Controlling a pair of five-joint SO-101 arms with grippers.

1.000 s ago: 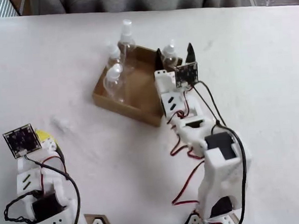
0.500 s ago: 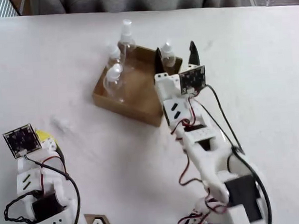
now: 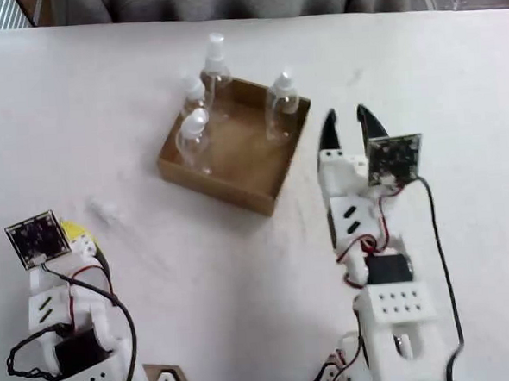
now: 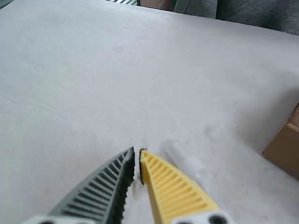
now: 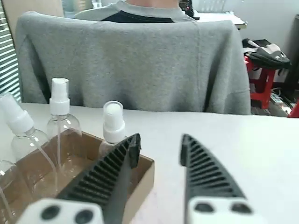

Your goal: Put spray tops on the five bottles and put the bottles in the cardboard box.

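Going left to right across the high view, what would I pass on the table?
left arm → small clear piece lying loose → cardboard box holding bottles → right gripper, open

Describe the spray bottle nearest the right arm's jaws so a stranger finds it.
On the white table sits an open brown cardboard box. At its corner nearest the right arm's jaws stands a clear plastic bottle with a white spray top. It stands alone; the other three bottles cluster at the opposite side.
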